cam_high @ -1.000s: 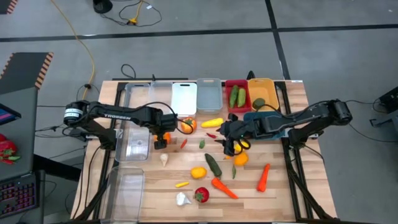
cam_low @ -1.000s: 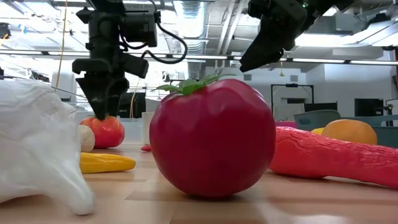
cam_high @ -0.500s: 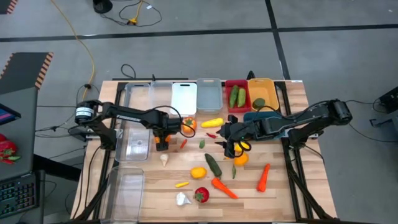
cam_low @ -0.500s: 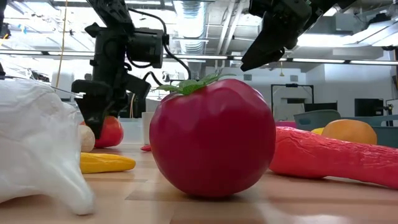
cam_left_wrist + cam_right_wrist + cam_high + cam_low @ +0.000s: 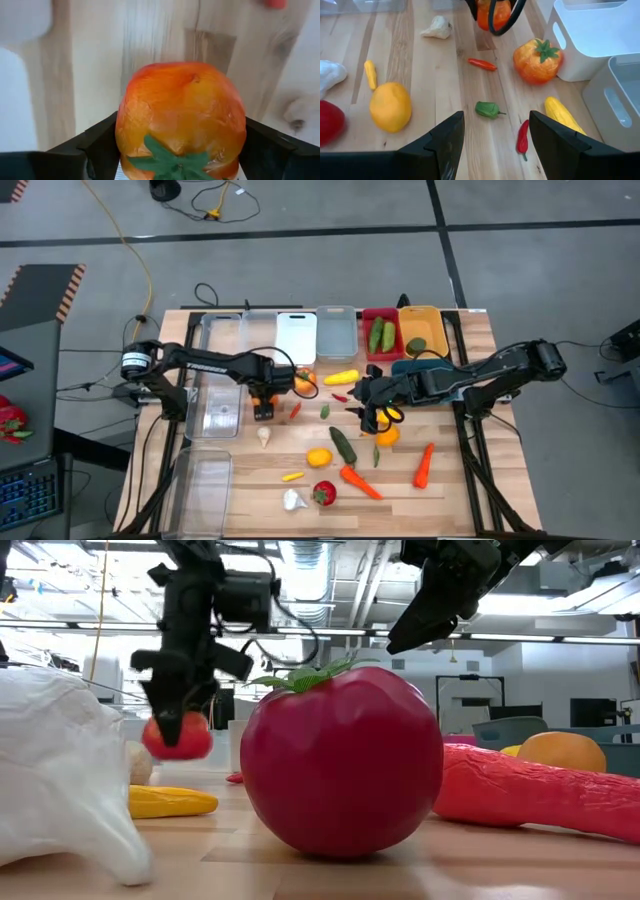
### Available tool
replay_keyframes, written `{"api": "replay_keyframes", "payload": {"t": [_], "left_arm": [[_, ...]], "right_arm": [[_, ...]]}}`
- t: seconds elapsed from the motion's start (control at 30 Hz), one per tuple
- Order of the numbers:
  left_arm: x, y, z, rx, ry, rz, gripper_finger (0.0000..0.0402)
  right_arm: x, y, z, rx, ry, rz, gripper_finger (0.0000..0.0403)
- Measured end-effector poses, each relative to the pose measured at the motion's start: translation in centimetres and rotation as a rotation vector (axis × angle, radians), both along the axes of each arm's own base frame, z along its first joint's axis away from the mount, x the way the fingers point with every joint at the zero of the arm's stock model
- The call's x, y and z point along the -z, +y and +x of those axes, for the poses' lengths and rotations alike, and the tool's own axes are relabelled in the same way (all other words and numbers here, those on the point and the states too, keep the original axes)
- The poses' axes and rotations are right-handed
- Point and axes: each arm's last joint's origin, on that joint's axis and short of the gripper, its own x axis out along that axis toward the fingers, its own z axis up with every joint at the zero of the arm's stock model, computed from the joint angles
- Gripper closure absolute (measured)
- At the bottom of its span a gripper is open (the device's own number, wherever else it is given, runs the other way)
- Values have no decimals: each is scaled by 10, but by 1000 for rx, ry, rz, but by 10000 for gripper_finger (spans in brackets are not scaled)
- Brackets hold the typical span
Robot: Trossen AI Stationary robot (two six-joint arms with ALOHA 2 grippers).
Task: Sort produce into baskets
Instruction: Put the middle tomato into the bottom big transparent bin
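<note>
My left gripper (image 5: pixel 264 402) points down at the table's middle left, shut on an orange-red tomato (image 5: pixel 182 115) with a green calyx. A second orange-red tomato (image 5: pixel 303 380) rests on the table against the white basket (image 5: pixel 296 338). My right gripper (image 5: pixel 495 150) hovers open above the table's middle, with nothing between its fingers. Loose produce lies below and near it: a lemon (image 5: pixel 318 457), a cucumber (image 5: pixel 343 445), carrots (image 5: pixel 360 480), garlic (image 5: pixel 264 436) and a red tomato (image 5: pixel 340 765). My left gripper pinches the tomato by two opposite sides (image 5: pixel 125 135) between its two fingers (image 5: pixel 95 147). The fingers come from above, pointing down. In the low view the tomato (image 5: pixel 178 735) hangs between them a little clear of the table, with its calyx turned up toward the gripper.
Baskets line the far edge: clear ones (image 5: pixel 222 330), a red one (image 5: pixel 368 320) with cucumbers and an orange-yellow one (image 5: pixel 432 320). A teal one (image 5: pixel 408 365) lies under the right arm. Two clear baskets (image 5: pixel 215 415) stand along the left side. Small chilies (image 5: pixel 481 64) lie between the grippers.
My left gripper has come down over the orange-red tomato, shifted slightly toward the table's right and taken hold of it. In the low view the tomato now stands a little higher than before, off the table.
</note>
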Motion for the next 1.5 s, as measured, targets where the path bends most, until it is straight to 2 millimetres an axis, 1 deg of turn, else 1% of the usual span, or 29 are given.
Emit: {"api": "replay_keyframes", "payload": {"t": [0.17,0.27,0.33,0.43,0.53,0.63,0.83,1.03,1.13,1.3,1.5], "left_arm": [[-38,-3,13,-12,-26,-12,96],[-62,-13,18,-32,-35,-19,96],[-76,-24,19,-36,-34,-21,96],[-92,-48,19,-31,-29,-27,96],[-102,-75,14,-42,-15,-32,95],[-106,-104,6,-47,24,-67,95],[-106,-162,-17,-92,83,-141,95],[-106,-207,-43,-172,97,-132,95],[-106,-224,-57,-208,99,-124,95],[-106,-247,-79,-229,103,-115,95],[-106,-264,-97,-243,104,-107,95]], "right_arm": [[0,0,0,0,0,0,152],[0,0,0,0,0,0,152],[0,0,0,-1,0,0,152],[0,0,0,-1,0,0,152],[0,0,0,-1,1,0,152],[0,0,0,-1,4,-1,152],[0,0,0,-1,6,-1,152],[0,0,0,-1,6,-1,152],[1,0,0,-1,7,-1,152],[1,0,0,-1,8,-2,152],[1,0,0,-2,8,-2,152]]}}
